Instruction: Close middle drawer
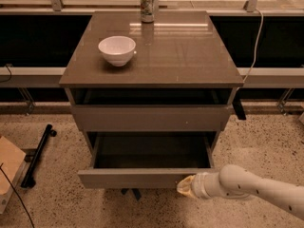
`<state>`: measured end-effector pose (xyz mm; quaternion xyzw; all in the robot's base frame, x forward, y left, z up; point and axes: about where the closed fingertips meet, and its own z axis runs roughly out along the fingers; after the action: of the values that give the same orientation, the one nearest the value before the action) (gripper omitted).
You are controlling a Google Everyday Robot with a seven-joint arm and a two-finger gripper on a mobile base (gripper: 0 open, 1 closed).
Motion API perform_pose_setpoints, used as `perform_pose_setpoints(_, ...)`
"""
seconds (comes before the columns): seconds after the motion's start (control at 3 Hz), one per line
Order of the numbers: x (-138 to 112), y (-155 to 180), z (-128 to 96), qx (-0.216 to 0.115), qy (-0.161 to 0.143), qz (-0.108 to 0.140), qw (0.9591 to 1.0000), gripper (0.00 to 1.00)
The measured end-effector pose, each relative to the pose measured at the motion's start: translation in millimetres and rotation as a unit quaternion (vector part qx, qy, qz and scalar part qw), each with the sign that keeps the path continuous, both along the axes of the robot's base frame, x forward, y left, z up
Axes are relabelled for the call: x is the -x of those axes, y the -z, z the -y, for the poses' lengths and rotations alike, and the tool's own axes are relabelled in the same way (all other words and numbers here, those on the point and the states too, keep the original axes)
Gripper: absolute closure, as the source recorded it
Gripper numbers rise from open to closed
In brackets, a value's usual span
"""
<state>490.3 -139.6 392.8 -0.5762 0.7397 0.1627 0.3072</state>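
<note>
The middle drawer (142,178) stands pulled well out toward the near side, its front panel running left to right. The claw (186,186) is at the panel's near face, right end; whether it touches, and how far open it is, cannot be told. Judgement: the closing push runs straight to the far side.

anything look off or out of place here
The middle drawer stands out: it is pulled out, its box empty. The gripper sits by the right end of its front panel. The bowl and can stand upright; nothing spilled.

Tabletop (190,56) holds bowl (117,50) and can (147,6) (gripper (186,186) low, by middle drawer (133,178))
</note>
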Motion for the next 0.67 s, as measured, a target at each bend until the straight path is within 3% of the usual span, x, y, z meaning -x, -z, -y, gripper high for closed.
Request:
perform_pose_setpoints(0.33, -23, 1, -7, -0.012, 0.0, 0.031, 0.9994, 1.0)
perform_pose_setpoints(0.67, -42, -3, -14, -0.016, -0.004, 0.053, 0.9985, 0.86)
